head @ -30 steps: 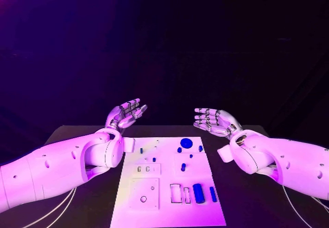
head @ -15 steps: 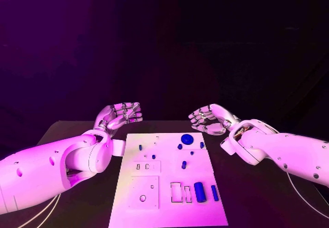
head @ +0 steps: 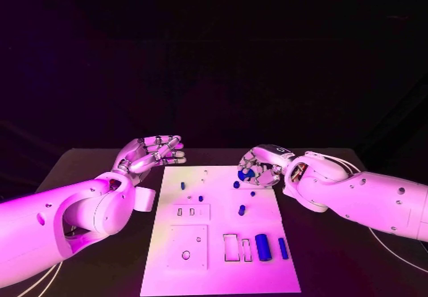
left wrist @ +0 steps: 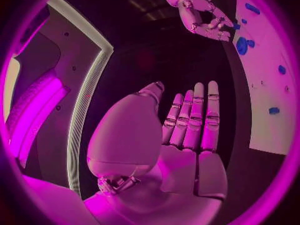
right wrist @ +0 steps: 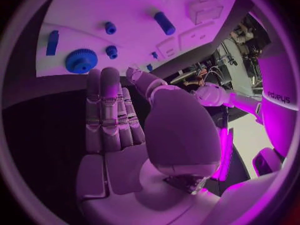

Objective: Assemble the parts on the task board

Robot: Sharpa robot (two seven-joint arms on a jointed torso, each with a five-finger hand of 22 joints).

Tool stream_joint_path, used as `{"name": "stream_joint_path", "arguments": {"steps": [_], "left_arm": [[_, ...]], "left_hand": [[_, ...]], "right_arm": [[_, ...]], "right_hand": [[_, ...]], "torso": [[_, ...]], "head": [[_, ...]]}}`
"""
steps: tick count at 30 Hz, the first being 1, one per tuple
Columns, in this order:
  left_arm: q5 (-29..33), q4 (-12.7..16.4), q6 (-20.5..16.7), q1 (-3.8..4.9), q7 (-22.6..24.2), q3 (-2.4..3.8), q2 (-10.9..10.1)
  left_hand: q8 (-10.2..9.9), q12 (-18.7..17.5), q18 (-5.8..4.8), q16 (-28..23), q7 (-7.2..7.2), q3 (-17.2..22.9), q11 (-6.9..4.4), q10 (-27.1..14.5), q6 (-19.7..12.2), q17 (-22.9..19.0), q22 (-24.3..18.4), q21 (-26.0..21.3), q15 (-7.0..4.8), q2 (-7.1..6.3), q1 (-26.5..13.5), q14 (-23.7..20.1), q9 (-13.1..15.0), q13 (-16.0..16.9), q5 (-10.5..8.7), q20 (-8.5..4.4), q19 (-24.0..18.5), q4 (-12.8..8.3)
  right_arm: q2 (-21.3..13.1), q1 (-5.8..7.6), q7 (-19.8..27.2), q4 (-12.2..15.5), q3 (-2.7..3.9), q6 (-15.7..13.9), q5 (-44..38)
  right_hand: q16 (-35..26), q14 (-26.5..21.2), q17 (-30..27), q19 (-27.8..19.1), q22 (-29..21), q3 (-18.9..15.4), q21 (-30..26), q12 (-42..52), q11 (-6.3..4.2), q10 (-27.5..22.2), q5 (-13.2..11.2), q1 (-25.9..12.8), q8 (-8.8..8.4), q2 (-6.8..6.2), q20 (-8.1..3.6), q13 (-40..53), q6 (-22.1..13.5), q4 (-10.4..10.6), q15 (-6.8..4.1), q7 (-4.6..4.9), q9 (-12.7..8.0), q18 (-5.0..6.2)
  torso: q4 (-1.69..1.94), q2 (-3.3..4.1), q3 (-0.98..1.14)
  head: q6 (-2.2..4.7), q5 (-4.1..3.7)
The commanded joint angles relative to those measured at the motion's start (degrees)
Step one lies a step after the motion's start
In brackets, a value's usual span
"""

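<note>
A white task board (head: 218, 260) lies in the middle of a black table (head: 80, 164), its long side running away from the robot. Small blue parts sit on it.

At the far end of the board is a round blue gear (head: 245, 176), with toothed edges that show clearly in the right wrist view (right wrist: 80, 60). Near it lie several small blue pegs, including 1 (head: 183, 185) toward the board's left edge and 1 (head: 242, 210) near the middle. At the near right corner, a thick blue cylinder (head: 262, 245) lies beside a thinner blue bar (head: 282, 247). Just left of them are 2 upright rectangular slots (head: 229, 245). A square outline with a small round hole (head: 187, 254) marks the near left area.

The left hand (head: 149, 153) is raised beside the board's far left corner and holds nothing. In the head view its fingers look bent; in the left wrist view (left wrist: 187, 135) they lie straight and side by side, palm bare.

The right hand (head: 258, 166) hangs over the far right part of the board, right above the gear. In the right wrist view (right wrist: 119, 120) its fingers are straight and together, with nothing in them. The fingertips do not touch the gear.
</note>
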Motion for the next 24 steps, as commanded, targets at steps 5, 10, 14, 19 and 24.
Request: {"name": "stream_joint_path", "arguments": {"steps": [5,10,14,19,24], "left_arm": [[0.13,1.48,3.81,0.14,0.00,0.38,-0.92],[0.04,2.00,3.99,0.21,-0.05,0.62,-1.26],[0.02,2.15,4.08,0.25,-0.07,0.69,-1.28],[0.04,2.26,4.10,0.31,-0.08,0.73,-1.41],[0.06,2.30,4.08,0.38,-0.16,0.75,-1.47]], "left_hand": [[0.25,-0.44,0.79,2.06,1.00,0.75,-0.12,0.86,0.52,1.96,0.40,1.01,-0.23,-0.70,-0.14,0.46,0.15,0.09,-0.15,-0.37,0.96,0.00],[0.24,-0.51,0.77,2.81,0.97,0.87,-0.18,1.04,0.59,2.68,0.54,1.34,-0.31,-0.78,-0.14,0.39,0.20,0.09,-0.16,-0.48,1.13,0.00],[0.21,-0.57,0.75,3.09,1.04,0.94,-0.15,1.03,0.57,2.95,0.59,1.44,-0.31,-0.84,-0.06,0.27,0.20,0.08,-0.16,-0.52,1.15,-0.05],[0.18,-0.63,0.73,3.23,1.07,1.00,-0.13,1.02,0.54,3.13,0.61,1.49,-0.29,-0.85,0.00,0.10,0.21,0.07,-0.15,-0.52,1.11,-0.07],[0.14,-0.70,0.70,3.43,1.14,1.17,-0.07,0.99,0.52,3.41,0.63,1.54,-0.22,-0.81,0.15,-0.32,0.22,0.05,-0.12,-0.52,0.99,-0.12]], "right_arm": [[0.73,0.04,-5.47,-0.60,0.04,4.40,-8.83],[1.45,0.04,-6.45,-0.80,0.04,4.74,-9.69],[1.78,0.05,-6.84,-0.82,0.04,4.93,-9.94],[2.29,0.05,-7.06,-1.16,0.04,5.06,-9.91],[2.82,0.05,-7.09,-1.43,0.05,5.46,-9.43]], "right_hand": [[22.42,2.61,20.75,9.09,19.06,0.10,14.03,0.90,0.10,-2.01,-0.20,0.05,-0.33,-1.01,0.08,0.83,-0.62,1.68,0.18,-0.05,1.00,-1.87],[28.80,2.85,26.63,11.49,25.46,-0.10,18.55,1.48,0.24,-3.23,-0.10,0.42,-0.39,-1.04,0.26,1.19,-1.04,2.45,0.37,-0.04,1.53,-2.80],[29.76,2.93,27.53,11.86,26.45,-0.07,19.25,1.68,0.27,-3.40,-0.05,0.51,-0.31,-0.95,0.29,1.24,-0.95,2.61,0.40,-0.03,1.66,-2.94],[32.21,3.15,29.87,13.16,29.69,0.36,21.53,2.33,0.27,-3.43,0.05,0.66,-0.05,-0.64,0.42,1.39,-0.61,3.08,0.38,0.06,2.02,-3.44],[34.31,3.35,31.90,14.42,32.77,1.32,23.67,3.11,0.22,-2.83,0.81,0.19,0.11,-0.06,0.56,1.54,-0.42,4.13,0.33,0.12,2.34,-3.91]], "torso": [[0.57,1.64,-0.14],[0.75,2.09,-0.22],[0.96,2.17,-0.31],[0.86,2.43,-0.30],[0.80,2.54,-0.21]], "head": [[-0.02,-0.43],[0.27,-0.43],[0.23,-0.45],[0.31,-0.41],[0.24,-0.26]]}}
